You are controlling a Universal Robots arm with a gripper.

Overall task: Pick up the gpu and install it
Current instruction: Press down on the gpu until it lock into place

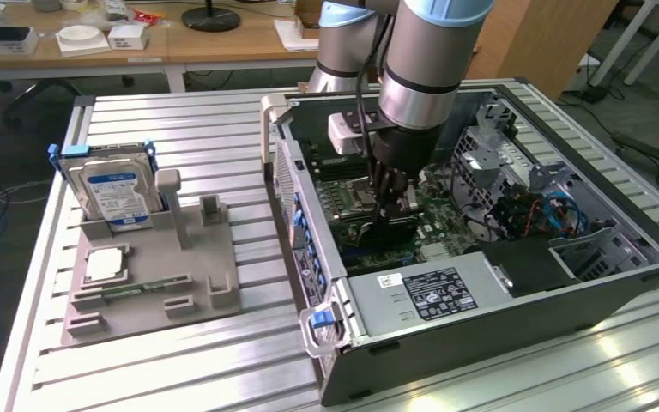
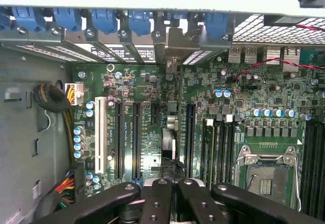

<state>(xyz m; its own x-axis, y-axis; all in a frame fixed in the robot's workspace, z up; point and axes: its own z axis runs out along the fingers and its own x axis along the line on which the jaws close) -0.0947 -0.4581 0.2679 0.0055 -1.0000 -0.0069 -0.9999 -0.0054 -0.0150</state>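
My gripper [image 1: 394, 206] reaches down into the open computer case [image 1: 559, 292], over the green motherboard [image 2: 127, 87]. Its black fingers [image 2: 155, 198] are shut on the gpu [image 2: 170, 132]. In the wrist view the card shows edge-on, a thin upright strip running from the fingers toward the rear slot openings. Its silvery bracket end [image 2: 171, 49] sits at the case's back wall. The card stands in line with the black expansion slots [image 2: 136, 137], between two of them. In the exterior view the gpu [image 1: 388, 230] is a dark piece just under the fingers, low on the board.
A grey holder tray [image 1: 152, 275] on the exterior view's left carries a silver hard drive with a blue label [image 1: 117, 193], a square chip [image 1: 103, 266] and a memory stick [image 1: 147, 286]. Blue slot clips [image 2: 101, 18], the CPU socket [image 2: 266, 170] and cable bundles [image 2: 53, 99] surround the card.
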